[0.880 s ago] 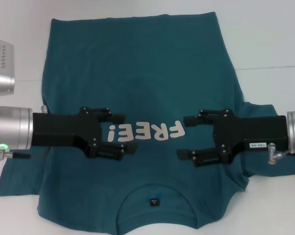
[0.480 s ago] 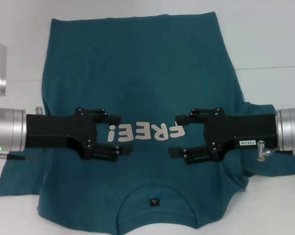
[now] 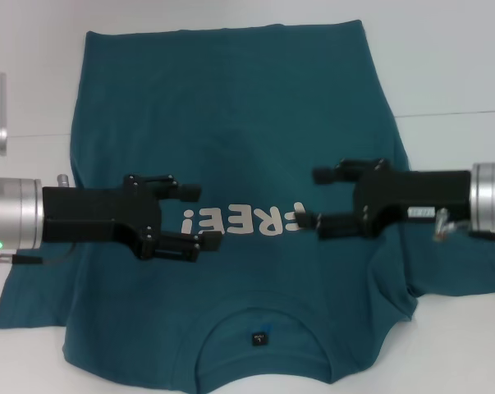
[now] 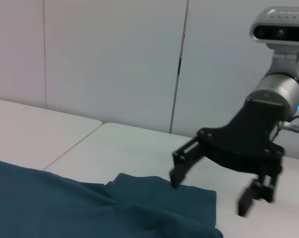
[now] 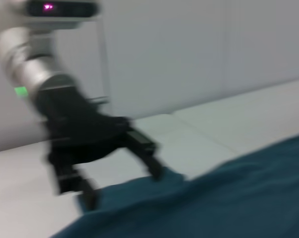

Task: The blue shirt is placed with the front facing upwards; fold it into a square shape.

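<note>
1 blue shirt, soft cotton, flat on white table (lettering up) | 2 black grippers over chest: left gripper fingers apart, right gripper fingers apart, nothing held

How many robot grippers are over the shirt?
2. The left gripper hangs open over the blue shirt beside the "!" of the lettering; the right gripper hangs open at the "F" end.

The blue shirt lies flat on the bench before me, its collar nearest me and its hem farthest. My left gripper hangs over its left half, my right gripper over its right, their fingers pointing inward toward the lettering between them.
</note>
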You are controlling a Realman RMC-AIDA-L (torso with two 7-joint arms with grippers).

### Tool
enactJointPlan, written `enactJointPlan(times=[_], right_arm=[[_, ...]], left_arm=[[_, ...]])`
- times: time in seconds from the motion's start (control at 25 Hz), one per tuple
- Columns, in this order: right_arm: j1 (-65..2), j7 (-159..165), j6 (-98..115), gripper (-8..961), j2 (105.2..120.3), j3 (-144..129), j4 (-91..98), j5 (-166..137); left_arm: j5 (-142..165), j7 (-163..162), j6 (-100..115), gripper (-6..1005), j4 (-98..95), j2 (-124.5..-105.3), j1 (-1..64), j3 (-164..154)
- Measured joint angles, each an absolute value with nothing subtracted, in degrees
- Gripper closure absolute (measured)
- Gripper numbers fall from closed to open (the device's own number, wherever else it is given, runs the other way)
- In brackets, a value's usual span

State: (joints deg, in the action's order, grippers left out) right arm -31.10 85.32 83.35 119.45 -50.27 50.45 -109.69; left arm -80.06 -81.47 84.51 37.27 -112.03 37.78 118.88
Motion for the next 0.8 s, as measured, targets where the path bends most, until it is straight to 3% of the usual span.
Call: enactJointPlan(times=[0.8], right_arm=[[-31.8,115.83,71.81,56,116.29,-44.5,62.16,-125.81]], left_arm=[[-80.07,-81.27,81.34,123,36.82,-115.02,37.58,121.71]])
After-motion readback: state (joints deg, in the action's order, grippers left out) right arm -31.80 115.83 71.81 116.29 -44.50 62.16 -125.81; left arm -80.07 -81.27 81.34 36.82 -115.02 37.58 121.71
